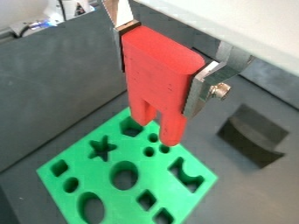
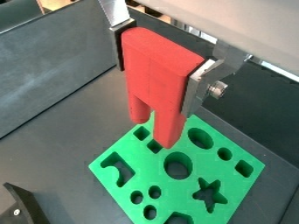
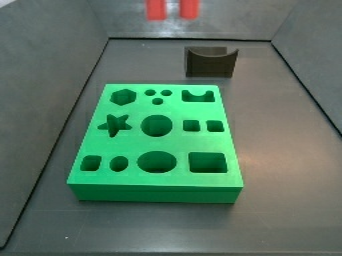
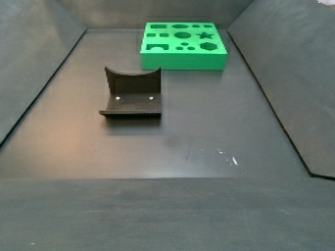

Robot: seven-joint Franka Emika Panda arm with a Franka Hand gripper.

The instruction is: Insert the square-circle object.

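My gripper (image 1: pixel 162 66) is shut on a red piece (image 1: pixel 158 74) with two prongs pointing down, held upright above the green board (image 1: pixel 49 164). Its silver fingers (image 1: pixel 205 87) clamp the piece's two sides. Both wrist views show this; in a wrist view the gripper (image 2: pixel 162 68) holds the red piece (image 2: pixel 158 79) over one edge of the board (image 2: pixel 117 162). In a side view only the two red prongs (image 3: pixel 156 8) show, high behind the board (image 3: pixel 140 143), clear of it. The board has several shaped holes. In a side view the board (image 4: pixel 183 61) lies at the far end and the gripper is out of view.
The dark fixture stands on the floor apart from the board in both side views (image 3: pixel 210 60) (image 4: pixel 131 96) and shows in both wrist views (image 1: pixel 251 131) (image 2: pixel 17 206). Dark walls (image 3: pixel 54 100) enclose the floor on both sides.
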